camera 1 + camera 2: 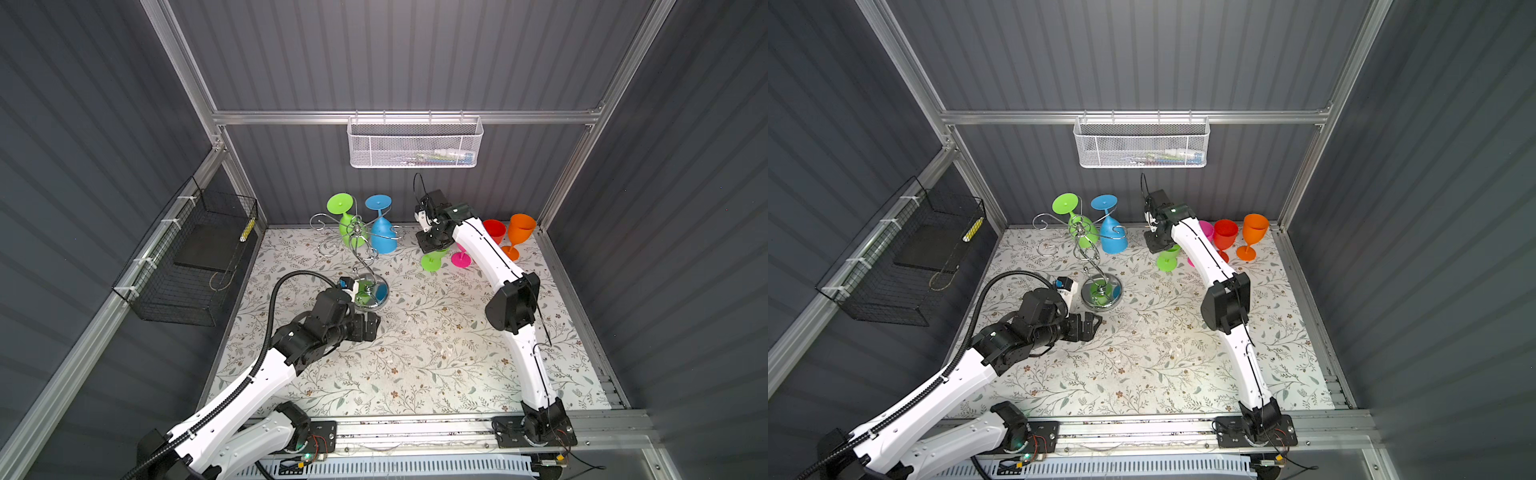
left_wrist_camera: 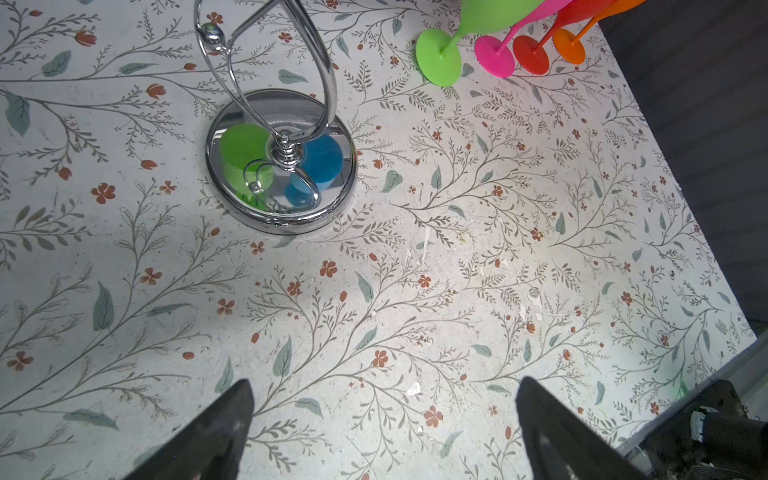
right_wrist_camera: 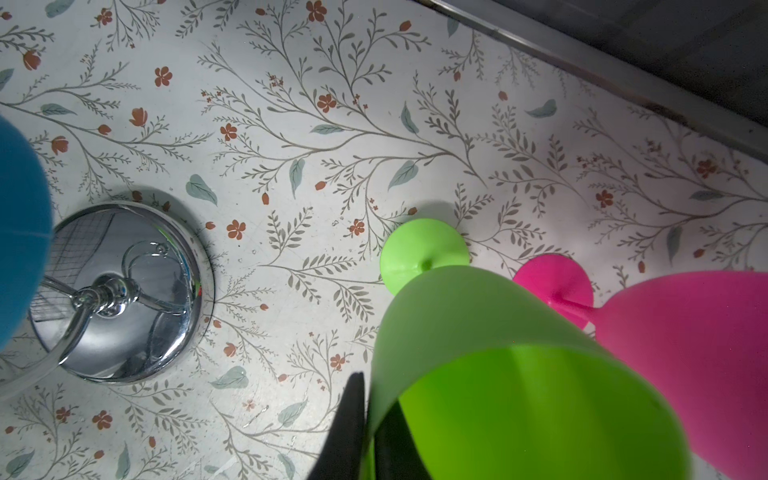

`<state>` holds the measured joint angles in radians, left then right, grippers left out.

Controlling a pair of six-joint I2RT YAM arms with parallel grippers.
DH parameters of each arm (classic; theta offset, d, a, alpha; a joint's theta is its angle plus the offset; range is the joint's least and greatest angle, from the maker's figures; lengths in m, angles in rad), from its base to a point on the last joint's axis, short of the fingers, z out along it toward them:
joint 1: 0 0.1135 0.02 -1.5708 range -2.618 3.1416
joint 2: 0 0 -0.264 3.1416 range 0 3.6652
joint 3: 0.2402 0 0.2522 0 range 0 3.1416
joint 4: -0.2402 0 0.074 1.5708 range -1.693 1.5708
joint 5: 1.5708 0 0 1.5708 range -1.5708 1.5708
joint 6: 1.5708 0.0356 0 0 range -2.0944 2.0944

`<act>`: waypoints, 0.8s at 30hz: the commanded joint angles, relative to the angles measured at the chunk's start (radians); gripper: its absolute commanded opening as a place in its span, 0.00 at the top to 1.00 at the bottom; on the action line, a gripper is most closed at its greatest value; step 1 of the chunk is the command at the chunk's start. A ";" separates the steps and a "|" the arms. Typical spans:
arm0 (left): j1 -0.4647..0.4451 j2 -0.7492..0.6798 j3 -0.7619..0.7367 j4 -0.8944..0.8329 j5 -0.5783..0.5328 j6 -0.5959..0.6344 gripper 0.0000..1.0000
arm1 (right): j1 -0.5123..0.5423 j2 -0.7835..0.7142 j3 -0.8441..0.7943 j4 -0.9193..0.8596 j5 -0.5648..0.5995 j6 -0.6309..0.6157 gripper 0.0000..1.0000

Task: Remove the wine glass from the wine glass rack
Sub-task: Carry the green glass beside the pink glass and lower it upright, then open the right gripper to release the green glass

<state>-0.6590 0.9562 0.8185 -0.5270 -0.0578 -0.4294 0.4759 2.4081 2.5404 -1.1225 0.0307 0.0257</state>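
The chrome wine glass rack (image 1: 360,249) stands mid-left on its mirror base (image 2: 282,216). A green wine glass (image 1: 351,226) and a blue wine glass (image 1: 383,236) hang upside down from its arms. Right of the rack, a second green wine glass (image 3: 478,328) stands upright on its foot (image 1: 432,262). My right gripper (image 3: 370,395) straddles its rim, one finger outside and one inside, closed narrowly on the wall. My left gripper (image 2: 384,399) hovers well above the table, just in front of the rack base, wide open and empty.
Pink (image 1: 461,258), red (image 1: 493,230) and orange (image 1: 519,230) glasses stand upright at the back right beside the held green one. A white mesh basket (image 1: 415,143) hangs on the back wall and a black wire basket (image 1: 187,257) on the left wall.
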 commanded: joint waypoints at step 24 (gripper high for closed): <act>0.004 -0.180 0.048 -0.182 -0.085 0.001 0.01 | -0.001 -0.374 -0.346 0.369 0.030 0.140 0.33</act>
<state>-0.6590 0.8089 0.8299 -0.6453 -0.1085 -0.4297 0.4755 2.1056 2.2536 -0.8677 0.0456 0.1093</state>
